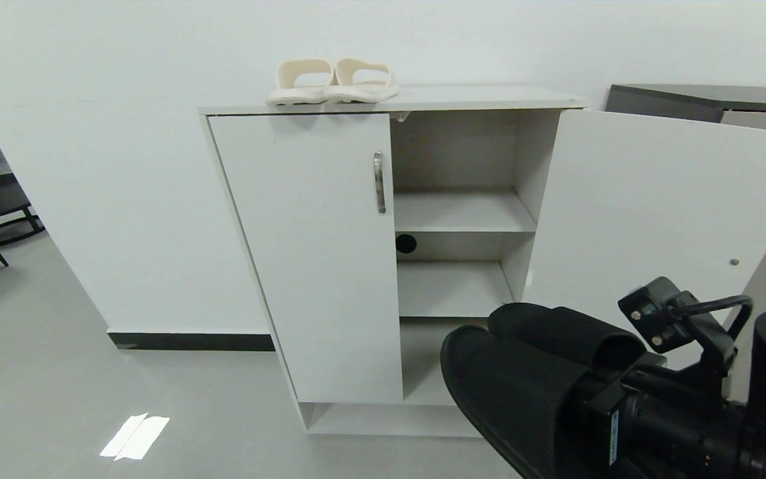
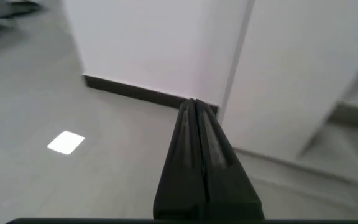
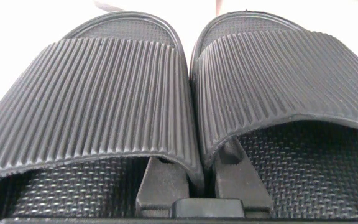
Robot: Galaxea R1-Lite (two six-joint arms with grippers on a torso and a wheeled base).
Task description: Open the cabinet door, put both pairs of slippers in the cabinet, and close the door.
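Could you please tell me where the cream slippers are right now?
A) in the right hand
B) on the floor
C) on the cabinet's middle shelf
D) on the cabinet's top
D: the cream slippers rest side by side on the cabinet top, while the right hand holds the black slippers.

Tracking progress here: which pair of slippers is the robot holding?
The black pair, clamped by the right gripper in front of the cabinet; the cream pair lies on the cabinet's top.
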